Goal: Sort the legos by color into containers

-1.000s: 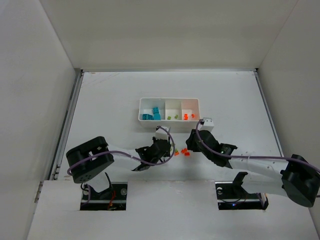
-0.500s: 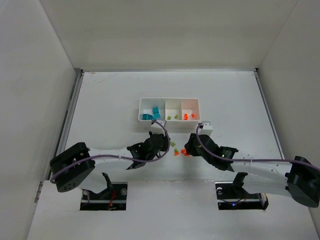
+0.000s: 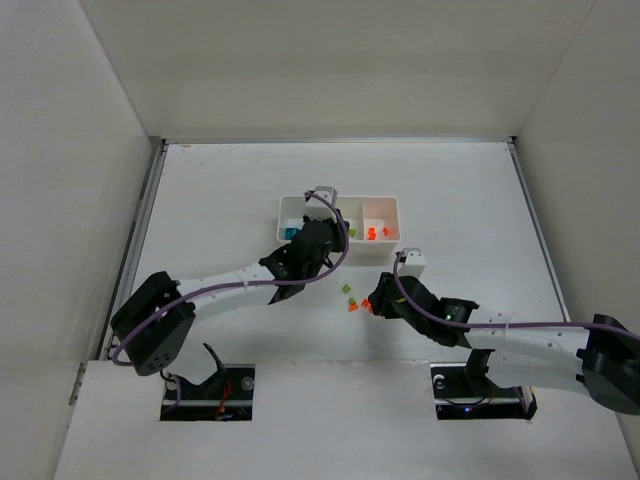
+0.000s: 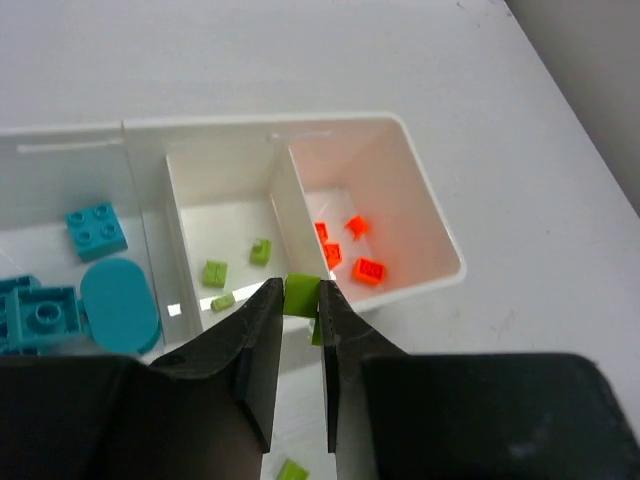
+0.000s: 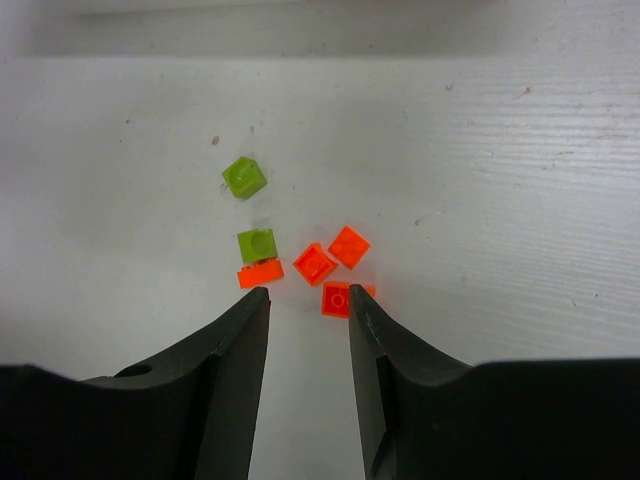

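Left gripper (image 4: 300, 300) over tray (image 4: 436, 228), at its 6 o'clock wall, jaws clamping green brick (image 4: 301, 292). Right gripper (image 5: 308, 296) jaws apart, empty; orange bricks (image 5: 315, 264) at 12 o'clock on tabletop (image 5: 500, 150).

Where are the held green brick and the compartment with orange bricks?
held green brick (image 4: 302, 295), left wrist view, its visible face.
compartment with orange bricks (image 4: 408, 195), left wrist view, its right inner wall.

Left arm (image 3: 240, 277), right arm (image 3: 530, 338) — white tubular links, bulky black joint housings (image 3: 152, 325). Thin purple cable (image 3: 220, 289) along each. Fingers (image 4: 250, 385) matte black, flat-faced.
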Available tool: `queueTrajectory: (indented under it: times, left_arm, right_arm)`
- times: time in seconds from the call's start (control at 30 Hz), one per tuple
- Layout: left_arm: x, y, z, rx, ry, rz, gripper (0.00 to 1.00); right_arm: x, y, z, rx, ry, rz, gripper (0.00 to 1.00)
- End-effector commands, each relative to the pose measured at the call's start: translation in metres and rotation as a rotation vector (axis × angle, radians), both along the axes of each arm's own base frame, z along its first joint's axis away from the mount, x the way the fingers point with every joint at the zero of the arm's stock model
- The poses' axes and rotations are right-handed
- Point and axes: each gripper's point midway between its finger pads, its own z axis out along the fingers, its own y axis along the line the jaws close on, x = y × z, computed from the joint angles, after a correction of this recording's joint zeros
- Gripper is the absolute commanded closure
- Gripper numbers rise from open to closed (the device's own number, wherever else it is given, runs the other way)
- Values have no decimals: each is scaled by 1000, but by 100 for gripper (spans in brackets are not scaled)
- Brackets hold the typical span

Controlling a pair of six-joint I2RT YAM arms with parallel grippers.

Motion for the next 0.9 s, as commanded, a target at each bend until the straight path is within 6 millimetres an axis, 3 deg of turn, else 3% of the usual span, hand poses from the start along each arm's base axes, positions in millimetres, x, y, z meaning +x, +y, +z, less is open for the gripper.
queueTrajectory:
  times: [0.0,0.27,0.4,0.63,0.87]
  left_arm:
    - [27,-11,9,22,-44,5,87]
    - [72,-23,-23,82,-7,43,83]
    - [77,-25,-27,83,2,49,67]
    - [59,-15,-14,60,-13,42,63]
    - [15,15,-27,46,22,34,63]
  right_arm:
    - [-1,1,0,8,-7,-15,57]
    - [-4,5,-10,-35,5,-2,57]
    - [-7,4,-22,-86,36,3,52]
    - [-8,10,-32,-142,57,19,51]
    - [-3,11,-39,-209,61,12,56]
